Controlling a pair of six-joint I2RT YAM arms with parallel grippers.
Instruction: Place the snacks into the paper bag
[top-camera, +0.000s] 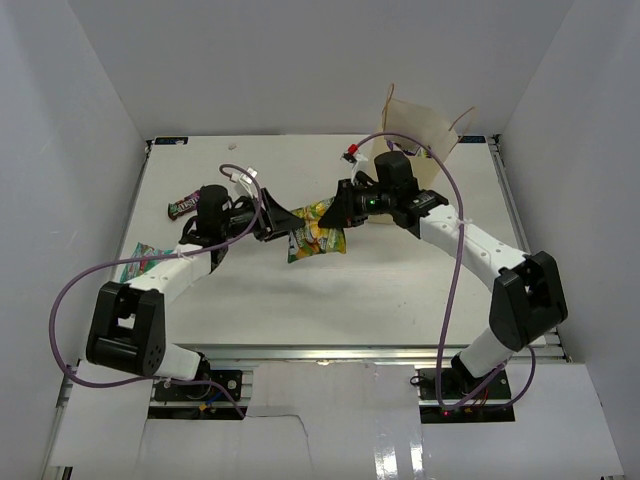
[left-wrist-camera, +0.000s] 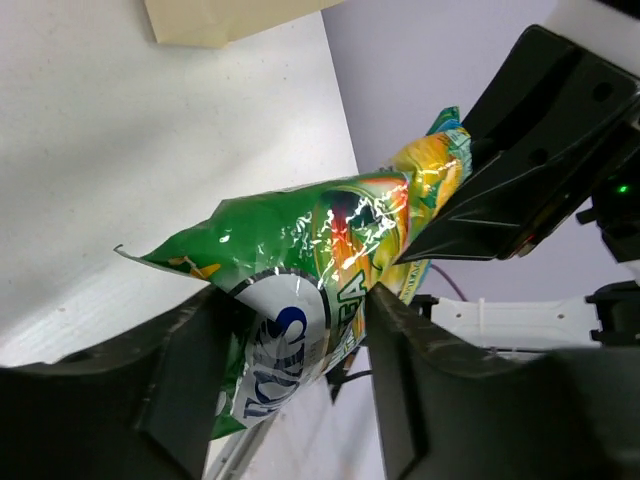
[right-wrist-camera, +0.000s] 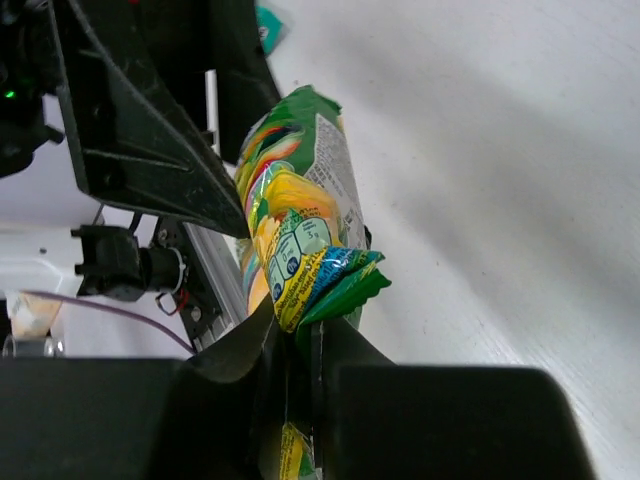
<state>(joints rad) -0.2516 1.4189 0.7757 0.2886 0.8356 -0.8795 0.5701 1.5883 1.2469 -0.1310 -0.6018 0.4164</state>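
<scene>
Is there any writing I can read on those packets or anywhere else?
None reads whole.
On the green snack packet: blue letters on a white patch, creased and partly hidden, unreadable.
On its round label, right wrist view: print too small.
On the small dark packet, top view: lettering blurred.

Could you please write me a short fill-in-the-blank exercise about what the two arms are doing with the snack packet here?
1. The right pincer is ____ on the crimped end of the green-and-yellow snack packet.
2. The fingers of the left pincer stand ____, with the packet's other end between them.
3. The tan ____ stands upright at the far edge of the table, behind the right arm.
4. The small dark packet lies on the table beyond the ____ arm.

Missing words: shut; open; paper bag; left.
</scene>
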